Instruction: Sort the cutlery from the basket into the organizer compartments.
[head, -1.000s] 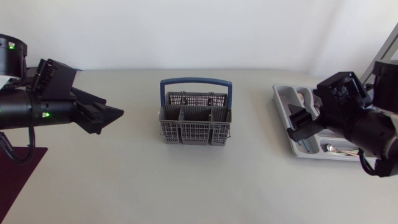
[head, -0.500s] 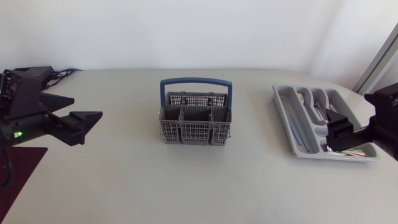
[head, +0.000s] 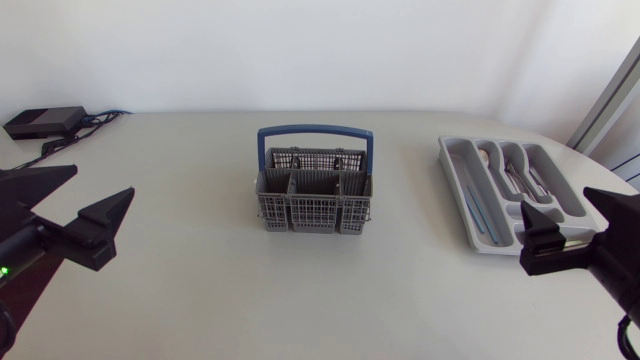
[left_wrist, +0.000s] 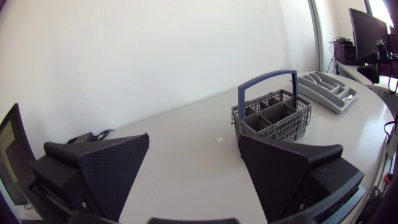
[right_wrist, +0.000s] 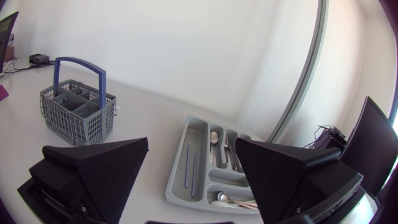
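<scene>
Looking down now: pale off-white worktop (head: 200, 290), matte, fills most of the head view. Behind it, a plain white wall (head: 300, 50), no marks, runs the full width. At the worktop's far-left corner there's a small flat black box (head: 44, 122), w/ dark cables (head: 100, 116) trailing along the back edge twd the middle. The far-right corner of the worktop is rounded. Past it a grey frame (head: 612, 95) slants up beside the wall; can't tell if it's a window. Light is bright, soft & even, w/ only faint shadows on the surface.

Left end effector (head: 103, 180) matte black, wedge-fingered; apparently a green light (head: 6, 270).
</scene>
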